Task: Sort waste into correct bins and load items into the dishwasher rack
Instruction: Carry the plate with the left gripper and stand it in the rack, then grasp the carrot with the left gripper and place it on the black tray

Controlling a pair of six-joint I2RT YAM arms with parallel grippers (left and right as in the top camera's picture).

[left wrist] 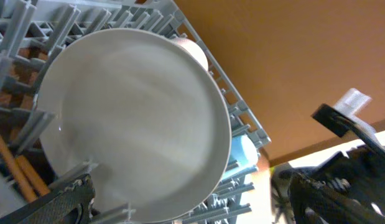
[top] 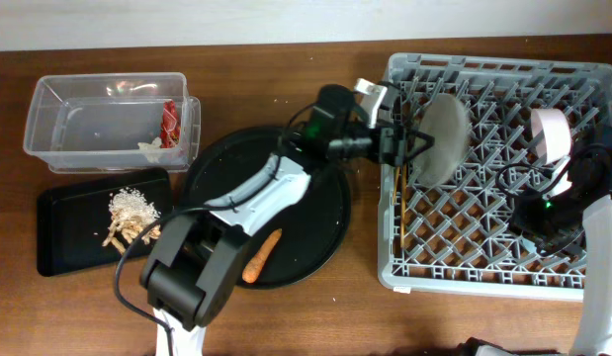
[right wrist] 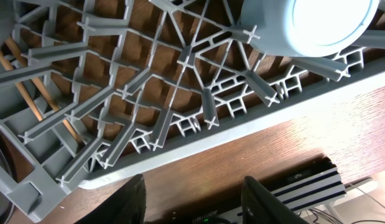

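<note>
Left gripper (left wrist: pixel 192 186) spread wide around the plate (top: pixel 442 136), which stands on edge between rack (top: pixel 483 277) pegs. Recommend a straight retreat leftward, without tipping it. Right gripper (right wrist: pixel 195 193) spread, empty.

worktop (top: pixel 286 89): dark brown wood with visible grain, spans nearly the whole overhead view | wall (top: pixel 187 20): plain off-white band along the worktop's far edge | light: soft and even, faint sheen on the wood | left wrist view: wood reads warm orange-brown, bright pale area beyond its edge, blurred
</note>
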